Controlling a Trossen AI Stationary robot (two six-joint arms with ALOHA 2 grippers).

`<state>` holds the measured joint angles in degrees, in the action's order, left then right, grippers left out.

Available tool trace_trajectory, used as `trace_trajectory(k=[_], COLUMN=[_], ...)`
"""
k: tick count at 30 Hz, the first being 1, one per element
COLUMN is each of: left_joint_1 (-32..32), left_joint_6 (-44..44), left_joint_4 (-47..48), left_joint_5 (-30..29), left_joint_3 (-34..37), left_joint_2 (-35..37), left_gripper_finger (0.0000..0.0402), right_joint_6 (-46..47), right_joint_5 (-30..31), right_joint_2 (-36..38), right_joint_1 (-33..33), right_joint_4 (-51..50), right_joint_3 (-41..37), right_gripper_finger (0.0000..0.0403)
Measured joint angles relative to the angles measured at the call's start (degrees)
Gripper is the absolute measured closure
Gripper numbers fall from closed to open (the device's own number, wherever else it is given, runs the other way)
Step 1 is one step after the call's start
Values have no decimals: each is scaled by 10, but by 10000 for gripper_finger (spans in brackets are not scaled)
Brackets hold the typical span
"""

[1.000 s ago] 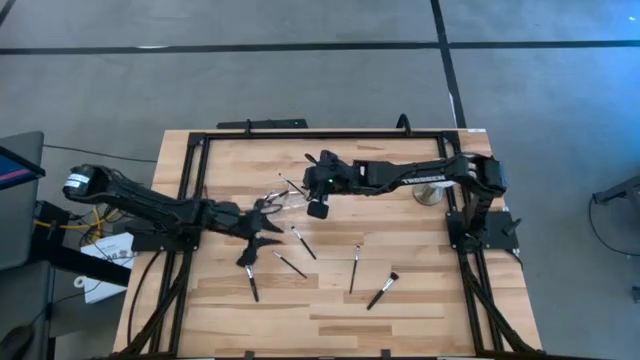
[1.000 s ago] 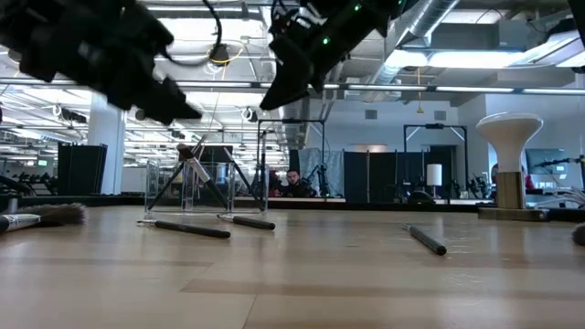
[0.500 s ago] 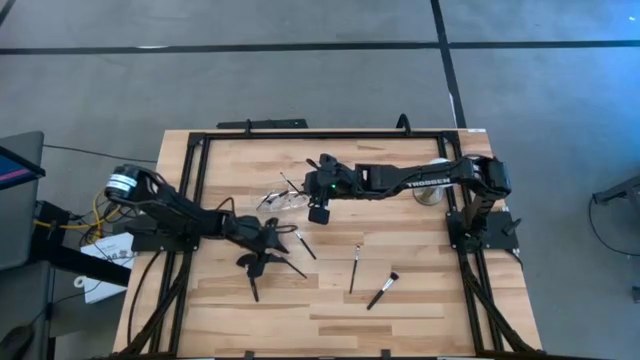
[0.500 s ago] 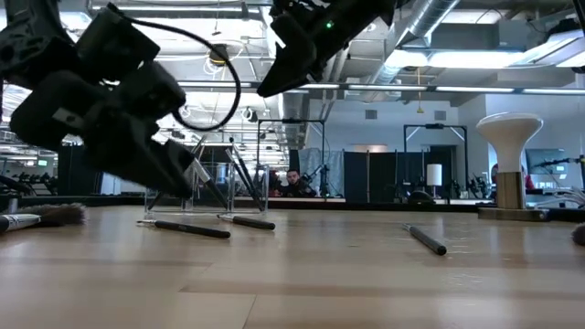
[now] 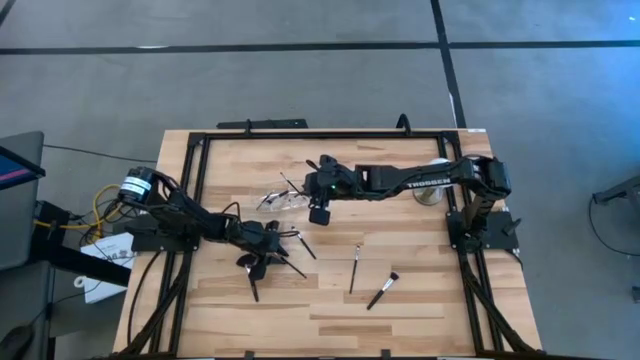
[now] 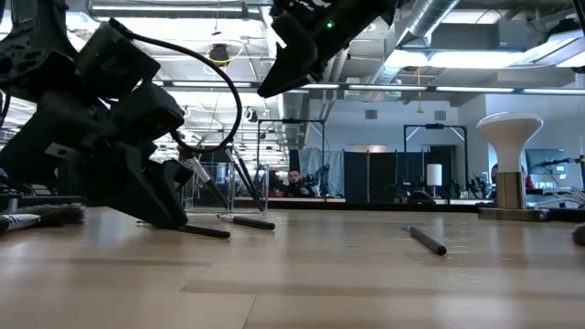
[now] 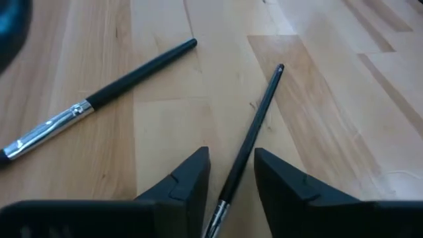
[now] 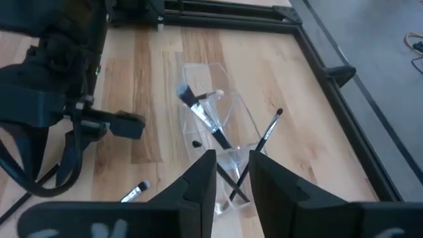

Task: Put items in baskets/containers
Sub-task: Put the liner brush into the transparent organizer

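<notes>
The makeup brushes lie scattered over the wooden counter [image 5: 400, 310], and some already stand inside the clear container [image 5: 283, 198], which sits near the counter's middle toward the far edge. In the right wrist view the clear container [image 8: 221, 132] holds several dark-handled brushes leaning crosswise, one with a pale tip [image 8: 198, 99] pointing up and another slim one [image 8: 264, 135] resting over its rim. The left gripper [image 5: 262, 244] is down low on the counter, just in front of the container. Its wrist view shows the jaws set slightly apart, straddling one slim brush [image 7: 254, 129] that lies flat on the wood; whether the jaws touch the handle cannot be told. A second brush [image 7: 99, 102] with a silver ferrule lies beside it, well clear of the jaws. In the low view the left gripper [image 6: 155, 196] reaches the counter surface beside a dark brush [image 6: 206, 231] lying flat. The right gripper [image 5: 318, 205] hangs above the counter just beside the container, with its jaws slightly apart and nothing between them. Two more brushes lie apart nearer the front: a slim one [image 5: 355, 267] and one with a fuller head [image 5: 383, 289]. A white flared top on a stand [image 6: 510, 160] is at the counter's right side.
</notes>
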<state>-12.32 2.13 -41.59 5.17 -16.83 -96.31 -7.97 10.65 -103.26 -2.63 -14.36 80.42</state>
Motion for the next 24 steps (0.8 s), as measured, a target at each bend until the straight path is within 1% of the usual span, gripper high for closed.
trace_trajectory(k=[2, 6, 7, 9, 13, 15, 17, 20, 21, 22, 24], left_joint_1=[0, 1, 1, 1, 1, 1, 0, 1, 1, 1, 1], left_joint_6=[-4, -2, 2, 12, 13, 13, 12, 12, 11, 11, 11], left_joint_4=[1, -3, -3, -4, -7, -3, 2, 11, 15, 17, 16], left_joint_5=[-4, -7, -8, -13, -18, -19, -19, -22, -24, -28, -33], left_joint_3=[3, 16, 18, 21, 19, 14, 9, 7, 7, 8, 7], left_joint_2=[0, 0, 0, 0, 2, 6, 12, 25, 32, 37, 40], left_gripper_finger=[307, 379, 387, 388, 390, 390, 389, 391, 391, 391, 389], right_joint_6=[0, 0, 1, 2, 54, 86, 106, 115, 115, 112, 106], right_joint_5=[-1, -2, -3, -15, -78, -95, -95, -95, -97, -104, -155], right_joint_2=[0, 0, 0, 0, -4, -13, -31, -71, -86, -102, -136], right_joint_1=[3, 21, 28, 43, 72, 85, 95, 103, 103, 102, 100], right_joint_4=[-11, -40, -50, -71, -80, -43, -25, -1, 21, 30, 81], right_joint_3=[0, 0, 0, 0, -3, -14, -24, -24, -24, -24, -24], right_gripper_finger=[321, 321, 321, 321, 321, 321, 321, 321, 321, 321, 321])
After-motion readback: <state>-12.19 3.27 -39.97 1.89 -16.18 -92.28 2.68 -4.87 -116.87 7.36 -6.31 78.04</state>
